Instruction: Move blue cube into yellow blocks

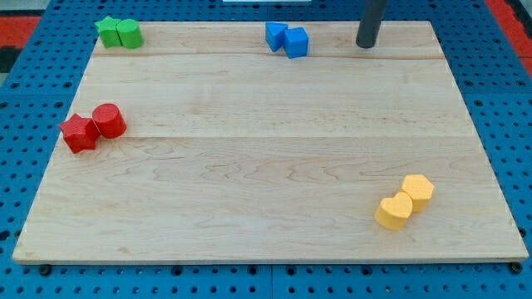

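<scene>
The blue cube (297, 41) sits near the view's top edge of the wooden board, touching a second blue block (275, 36) on its left. Two yellow blocks lie touching at the view's lower right: a hexagonal one (417, 189) and a heart-like one (393, 211). My tip (366, 46) rests on the board near the top edge, to the right of the blue cube with a clear gap between them.
Two green blocks (118, 32) sit together at the board's top left corner. A red star block (79, 133) and a red cylinder (109, 120) touch at the left edge. The wooden board (266, 166) lies on a blue perforated table.
</scene>
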Robot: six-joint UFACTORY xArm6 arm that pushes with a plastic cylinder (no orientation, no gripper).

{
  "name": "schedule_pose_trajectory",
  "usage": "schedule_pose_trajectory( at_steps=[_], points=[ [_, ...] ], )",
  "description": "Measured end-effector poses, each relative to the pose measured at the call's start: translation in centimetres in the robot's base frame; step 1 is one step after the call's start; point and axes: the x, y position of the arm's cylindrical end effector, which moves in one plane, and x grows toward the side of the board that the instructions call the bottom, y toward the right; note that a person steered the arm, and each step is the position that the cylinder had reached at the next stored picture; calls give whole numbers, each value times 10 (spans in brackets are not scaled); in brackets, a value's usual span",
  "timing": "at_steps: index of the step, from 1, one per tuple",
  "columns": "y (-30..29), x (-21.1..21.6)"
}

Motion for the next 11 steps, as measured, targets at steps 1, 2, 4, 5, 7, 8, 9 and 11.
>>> schedule_pose_trajectory(
  at_steps=[1,2,4,5,7,8,9,11],
  points=[
    [-7,0],
    [-15,-29],
    [-98,-50],
    [-96,-31],
    [-123,18],
    [-147,43],
    [-152,82],
    [-149,167]
  ],
)
